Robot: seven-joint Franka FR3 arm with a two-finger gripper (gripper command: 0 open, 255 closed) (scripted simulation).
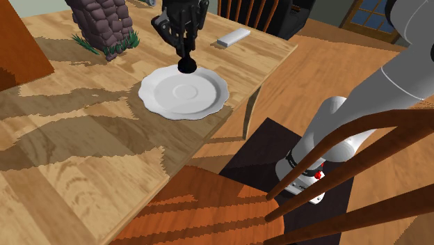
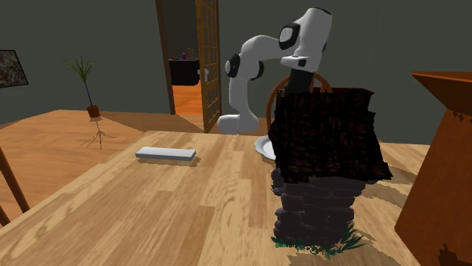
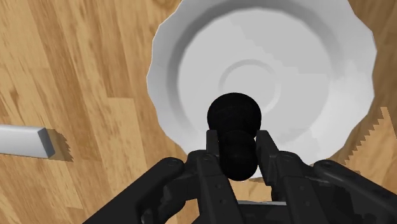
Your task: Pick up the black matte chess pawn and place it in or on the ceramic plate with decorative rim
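The white arm [image 1: 348,115] rises from its stand [image 1: 243,156] and reaches over the wooden table [image 1: 83,160]. The gripper [image 1: 185,43] points straight down, with its fingers clamped on the pawn [image 1: 187,64]. The pawn is black, matte and rounded. It is above the white scalloped plate [image 1: 202,97].

Black gripper [image 3: 238,139] with its two fingers clasping a black chess pawn [image 3: 233,114] between them. Beyond the pawn lies a white plate [image 3: 305,57] with a scalloped rim, resting on a wooden tabletop [image 3: 76,63]. A pale flat block [image 3: 22,140] lies apart from the plate.
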